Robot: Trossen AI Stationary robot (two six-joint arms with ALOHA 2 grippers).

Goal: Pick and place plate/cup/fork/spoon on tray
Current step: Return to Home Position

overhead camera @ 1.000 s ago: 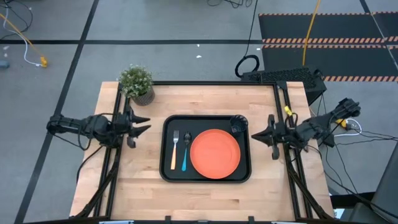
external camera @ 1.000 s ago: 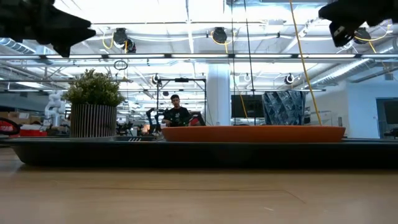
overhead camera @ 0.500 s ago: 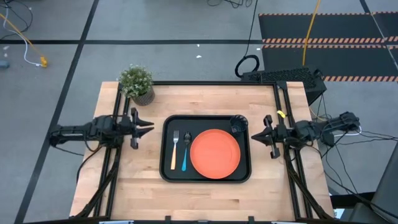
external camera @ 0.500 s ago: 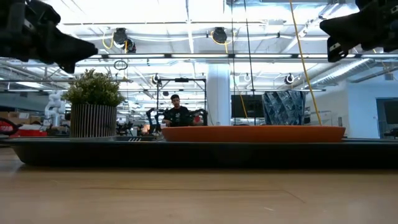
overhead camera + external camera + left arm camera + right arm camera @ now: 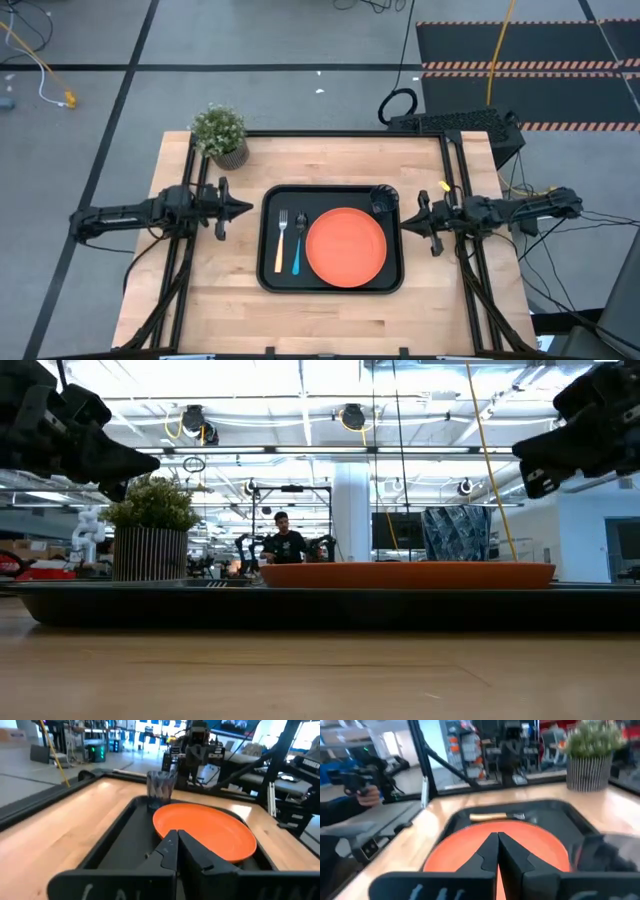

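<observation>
Tray (image 5: 272, 282) flanked on both sides.
Left gripper (image 5: 241, 210), right gripper (image 5: 404, 222): both pinched closed, empty, just off its ends.

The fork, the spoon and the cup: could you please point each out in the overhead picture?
fork (image 5: 281, 243), high view, on its orange handle.
spoon (image 5: 298, 245), high view, on its blue handle.
cup (image 5: 381, 201), high view, on its dark open top.

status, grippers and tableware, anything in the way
Left gripper shut, empty, left of the tray; right gripper shut, empty, right of it. Plate, cup, fork, spoon on tray. Potted plant clear at table corner.
</observation>
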